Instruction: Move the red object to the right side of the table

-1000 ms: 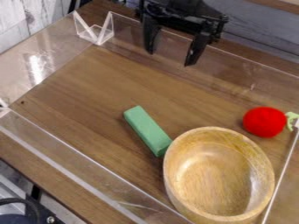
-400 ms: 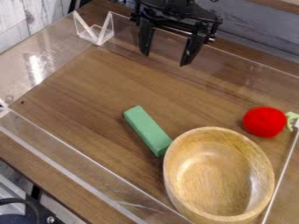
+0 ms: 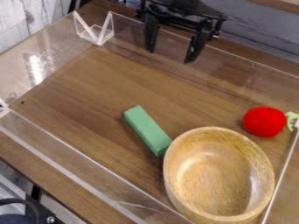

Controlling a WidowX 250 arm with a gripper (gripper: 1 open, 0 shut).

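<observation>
1. Hand (image 3: 172,51) spread wide, empty, pointing down over the far edge of the bench (image 3: 82,96).
2. Barely shifted from a second ago: a slight sideways wobble, no real approach.
3. Well apart from it, nearer: green block (image 3: 147,129) touching the wooden bowl (image 3: 219,175).
4. Red toy fruit (image 3: 265,121) untouched near the right wall, beside the bowl; seemingly already rightward, grasp not begun.

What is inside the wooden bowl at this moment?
The wooden bowl shows only its bare wood floor. The red object lies on the table behind it; the near inner wall is hidden by the rim.
</observation>
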